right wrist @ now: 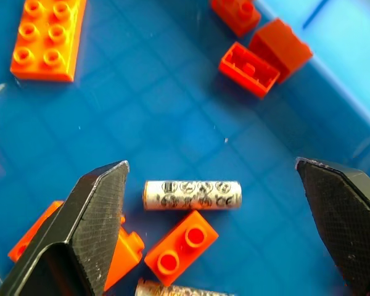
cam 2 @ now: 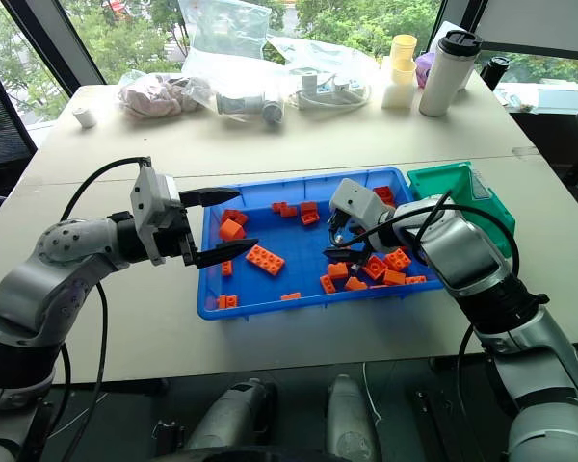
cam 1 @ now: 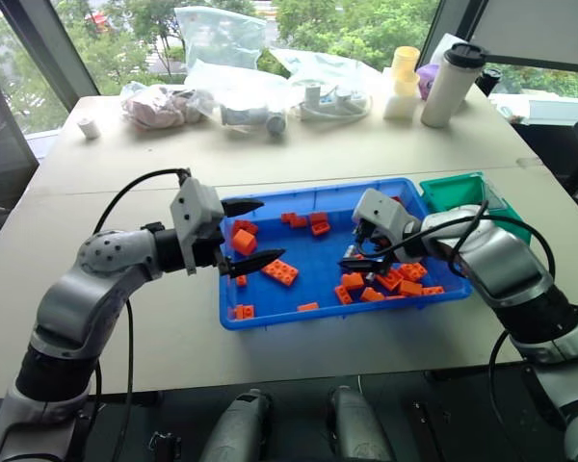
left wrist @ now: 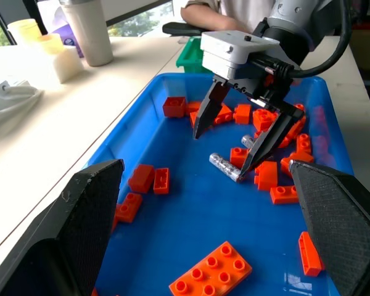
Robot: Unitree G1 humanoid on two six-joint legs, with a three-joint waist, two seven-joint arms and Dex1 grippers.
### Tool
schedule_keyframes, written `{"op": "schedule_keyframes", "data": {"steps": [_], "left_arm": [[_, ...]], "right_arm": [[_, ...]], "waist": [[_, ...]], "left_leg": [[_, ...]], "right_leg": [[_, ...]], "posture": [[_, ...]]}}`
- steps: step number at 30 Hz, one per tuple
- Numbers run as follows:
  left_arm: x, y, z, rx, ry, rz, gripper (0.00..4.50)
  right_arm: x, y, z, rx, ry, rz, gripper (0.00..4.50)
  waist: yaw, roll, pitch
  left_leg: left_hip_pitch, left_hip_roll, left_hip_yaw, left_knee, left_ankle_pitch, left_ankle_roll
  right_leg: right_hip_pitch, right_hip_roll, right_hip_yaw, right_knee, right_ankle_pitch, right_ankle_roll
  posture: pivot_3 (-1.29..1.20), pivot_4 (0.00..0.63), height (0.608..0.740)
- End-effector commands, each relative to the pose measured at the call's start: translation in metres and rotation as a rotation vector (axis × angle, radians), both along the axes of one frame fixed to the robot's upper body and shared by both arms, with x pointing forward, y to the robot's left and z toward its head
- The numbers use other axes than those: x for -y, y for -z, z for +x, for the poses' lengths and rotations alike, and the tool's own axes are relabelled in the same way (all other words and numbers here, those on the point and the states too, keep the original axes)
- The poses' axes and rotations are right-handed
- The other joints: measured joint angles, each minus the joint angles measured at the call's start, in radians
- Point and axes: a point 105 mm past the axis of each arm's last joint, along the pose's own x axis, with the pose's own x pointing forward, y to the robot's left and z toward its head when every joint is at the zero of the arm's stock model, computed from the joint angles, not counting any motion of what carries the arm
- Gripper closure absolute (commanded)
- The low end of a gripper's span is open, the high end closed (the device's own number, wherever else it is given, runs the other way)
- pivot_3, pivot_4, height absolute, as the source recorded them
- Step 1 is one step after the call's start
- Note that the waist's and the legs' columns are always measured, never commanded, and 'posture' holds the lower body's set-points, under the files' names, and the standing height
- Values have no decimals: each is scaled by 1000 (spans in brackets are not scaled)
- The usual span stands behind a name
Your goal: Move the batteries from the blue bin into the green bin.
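The blue bin (cam 1: 313,258) lies on the table, with the green bin (cam 1: 459,192) against its far right corner. A silver battery (right wrist: 192,195) lies flat on the blue floor among orange bricks, and a second battery (right wrist: 172,288) lies close beside it. My right gripper (right wrist: 209,166) stands open just above the first battery (left wrist: 225,166), one finger on each side, holding nothing. My left gripper (cam 1: 270,231) is open and empty over the bin's left end, pointing level toward the right one. I cannot see inside the green bin.
Several orange toy bricks (cam 1: 279,271) are scattered in the blue bin, thickest near its right end (cam 1: 395,279). At the table's far edge stand a white tumbler (cam 1: 453,85), a yellow cup (cam 1: 403,67) and plastic bags (cam 1: 222,38). A person's arm (left wrist: 209,9) rests beyond the green bin.
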Motion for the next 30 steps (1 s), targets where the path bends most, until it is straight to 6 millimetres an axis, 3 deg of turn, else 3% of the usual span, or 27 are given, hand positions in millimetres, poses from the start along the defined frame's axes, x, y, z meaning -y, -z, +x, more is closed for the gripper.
{"op": "schedule_keyframes", "data": {"steps": [1, 14, 17, 20, 27, 28, 30], "left_arm": [[-3, -7, -1, 41, -3, -6, 0], [-2, -8, -2, 43, 6, 2, 0], [-2, -8, -2, 42, 5, 0, 0], [-2, -7, -1, 41, 3, 0, 0], [-1, -7, -1, 39, 3, -3, 0], [-1, -7, -1, 40, 3, -3, 0], [0, -8, -1, 41, 6, -4, 0]], "right_arm": [[0, -5, 1, 19, 23, 23, 67], [2, 11, -1, -11, 50, -15, 67], [1, 10, -1, -12, 51, -11, 861], [-4, 6, 1, 6, 47, 5, 2315], [-11, -11, 5, 55, 41, 29, 2304], [-9, -18, 7, 74, 46, 34, 2304], [7, -55, 16, 170, 104, 67, 2304]], "waist": [[1, 0, 0], [1, 0, 0], [1, 0, 0], [1, 0, 0], [1, 0, 0], [2, 0, 0], [2, 0, 0]], "left_leg": [[0, 0, 0, 0, 0, 0], [0, 0, 0, 0, 0, 0], [0, 0, 0, 0, 0, 0], [0, 0, 0, 0, 0, 0], [0, 0, 0, 0, 0, 0], [0, 0, 0, 0, 0, 0], [0, 0, 0, 0, 0, 0]], "right_leg": [[0, 0, 0, 0, 0, 0], [0, 0, 0, 0, 0, 0], [0, 0, 0, 0, 0, 0], [0, 0, 0, 0, 0, 0], [0, 0, 0, 0, 0, 0], [0, 0, 0, 0, 0, 0], [0, 0, 0, 0, 0, 0]], "posture": [[0, 150, 740], [0, 150, 740], [0, 150, 740], [0, 150, 740], [0, 150, 740], [0, 150, 740], [0, 150, 740]]}}
